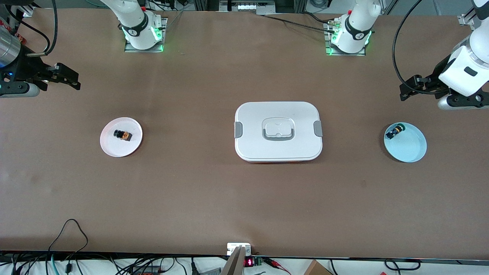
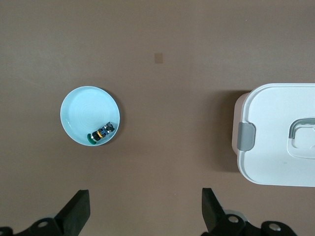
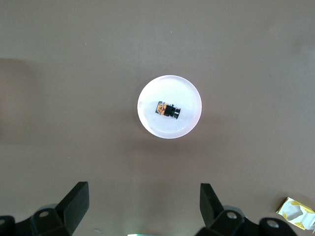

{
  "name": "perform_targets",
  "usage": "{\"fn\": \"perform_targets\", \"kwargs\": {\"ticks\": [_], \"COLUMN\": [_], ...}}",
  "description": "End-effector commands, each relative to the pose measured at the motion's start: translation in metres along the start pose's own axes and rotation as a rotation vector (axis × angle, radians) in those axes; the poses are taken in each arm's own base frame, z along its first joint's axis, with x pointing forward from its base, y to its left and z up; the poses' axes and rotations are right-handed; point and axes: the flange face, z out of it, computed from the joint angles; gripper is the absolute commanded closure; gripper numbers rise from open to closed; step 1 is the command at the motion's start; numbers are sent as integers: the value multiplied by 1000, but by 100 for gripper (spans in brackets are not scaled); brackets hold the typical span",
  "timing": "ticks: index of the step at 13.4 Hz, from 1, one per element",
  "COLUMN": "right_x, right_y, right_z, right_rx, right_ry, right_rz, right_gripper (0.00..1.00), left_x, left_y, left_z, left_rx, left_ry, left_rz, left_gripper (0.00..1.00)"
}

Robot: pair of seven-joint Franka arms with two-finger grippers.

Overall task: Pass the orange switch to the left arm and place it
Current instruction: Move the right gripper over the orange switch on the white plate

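Observation:
The orange switch (image 1: 123,135) lies on its side on a small white plate (image 1: 110,147) toward the right arm's end of the table; it also shows in the right wrist view (image 3: 168,109). The white box (image 1: 278,131) with grey latches stands shut at the table's middle, and its end shows in the left wrist view (image 2: 280,137). My right gripper (image 1: 74,80) hangs open and empty in the air over the table near that plate; its own view (image 3: 144,201) shows the jaws wide apart. My left gripper (image 1: 405,89) is open and empty too (image 2: 145,206), up over the left arm's end.
A light blue plate (image 1: 410,149) toward the left arm's end holds a small black switch with a green-blue cap (image 1: 394,131), also in the left wrist view (image 2: 101,132). A crumpled yellow-white scrap (image 3: 295,212) lies on the table. Cables run along the front edge.

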Motion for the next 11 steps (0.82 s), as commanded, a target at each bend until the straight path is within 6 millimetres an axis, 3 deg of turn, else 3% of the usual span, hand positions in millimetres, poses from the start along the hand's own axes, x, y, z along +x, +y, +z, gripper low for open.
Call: {"fn": "perform_targets", "kwargs": {"ticks": [1, 5, 9, 11], "right_x": [-1, 4, 22, 30], "right_y": [-1, 0, 0, -2], "right_z": [-3, 1, 33, 38], "right_rx": [6, 8, 22, 5], "right_ry": [-31, -33, -87, -66], "right_rz": [-6, 5, 18, -1], "right_gripper": [0, 0, 0, 0], "left_x": [4, 4, 4, 4], "left_y": [3, 3, 2, 3], "left_z": [-3, -4, -4, -4], "left_rx": [18, 18, 18, 18], "left_ry": [9, 11, 9, 9], "left_rz": [-3, -3, -5, -4], "left_gripper": [0, 0, 0, 0]}}
